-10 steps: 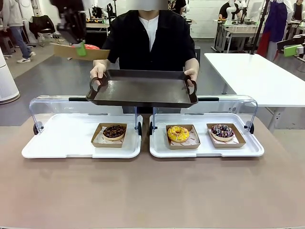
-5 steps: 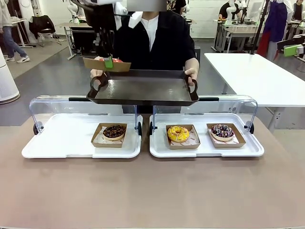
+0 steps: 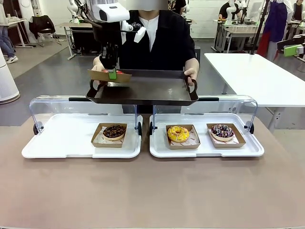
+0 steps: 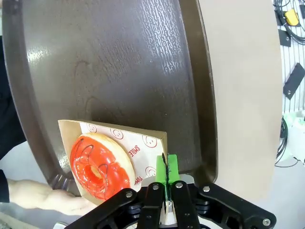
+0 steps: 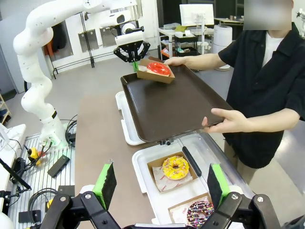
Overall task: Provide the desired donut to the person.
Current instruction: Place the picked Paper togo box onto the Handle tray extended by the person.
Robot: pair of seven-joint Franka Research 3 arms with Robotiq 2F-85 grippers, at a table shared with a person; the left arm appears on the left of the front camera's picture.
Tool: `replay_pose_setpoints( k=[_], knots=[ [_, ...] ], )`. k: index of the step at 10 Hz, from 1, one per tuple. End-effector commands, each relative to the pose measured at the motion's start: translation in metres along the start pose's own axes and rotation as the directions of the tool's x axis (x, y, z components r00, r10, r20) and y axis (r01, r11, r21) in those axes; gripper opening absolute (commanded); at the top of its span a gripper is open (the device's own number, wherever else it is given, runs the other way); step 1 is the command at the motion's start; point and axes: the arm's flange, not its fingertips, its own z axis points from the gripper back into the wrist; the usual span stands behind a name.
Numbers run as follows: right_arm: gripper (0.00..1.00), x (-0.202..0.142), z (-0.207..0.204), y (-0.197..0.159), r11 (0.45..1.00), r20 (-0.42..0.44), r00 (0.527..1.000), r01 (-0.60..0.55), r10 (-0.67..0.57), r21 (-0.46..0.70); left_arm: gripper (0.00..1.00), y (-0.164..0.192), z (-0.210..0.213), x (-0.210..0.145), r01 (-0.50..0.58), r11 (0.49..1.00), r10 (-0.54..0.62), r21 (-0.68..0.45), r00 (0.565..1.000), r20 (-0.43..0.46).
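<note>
A red-glazed donut (image 4: 100, 167) lies in a small cardboard tray (image 4: 138, 150) whose edge my left gripper (image 4: 166, 179) is shut on. I hold it just over the left end of the dark brown serving tray (image 3: 143, 89) that the person (image 3: 152, 33) in the black top carries by both handles. The same donut (image 5: 157, 68) and my left gripper (image 5: 134, 65) hang above that tray's far corner in the right wrist view. My right gripper (image 5: 162, 183) stands open with nothing between its fingers, well back from the serving tray (image 5: 167, 107).
Two white display trays (image 3: 71, 143) (image 3: 248, 148) with raised clear lids sit on the brown table. The left one holds a chocolate donut (image 3: 114, 131). The right one holds a yellow donut (image 3: 177, 133) and a sprinkled chocolate donut (image 3: 222, 130). A white table (image 3: 257, 76) stands at the far right.
My left gripper has carried the red donut in its cardboard tray rightward and down, from high at the left to just over the serving tray's left end. The person's tray has stayed about level.
</note>
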Motion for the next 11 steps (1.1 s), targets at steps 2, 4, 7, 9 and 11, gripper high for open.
replay_pose_setpoints(
  k=[2,4,7,9,11],
  knots=[
    [1.00,0.0013,-0.0013,-0.0012,1.000,0.019,1.000,-0.002,0.002,0.003,0.01,0.0067,-0.0043,0.0033,-0.003,0.999,0.003,-0.048,1.000,0.000],
    [1.00,0.0013,-0.0013,-0.0012,1.000,0.019,1.000,-0.002,0.002,0.003,0.21,0.0086,-0.0084,0.0020,0.000,0.998,0.000,-0.063,1.000,0.007],
    [1.00,0.0013,-0.0013,-0.0012,1.000,0.019,1.000,-0.002,0.002,0.003,1.00,0.0095,-0.0097,0.0033,0.005,0.997,-0.004,-0.072,1.000,0.015],
    [1.00,0.0013,-0.0013,-0.0012,1.000,0.019,1.000,-0.002,0.002,0.003,1.00,0.0097,-0.0088,0.0031,0.010,0.997,-0.008,-0.073,1.000,0.022],
    [1.00,0.0013,-0.0013,-0.0012,1.000,0.019,1.000,-0.002,0.002,0.003,1.00,0.0091,-0.0078,0.0032,0.011,0.997,-0.009,-0.075,1.000,0.024]
  ],
)
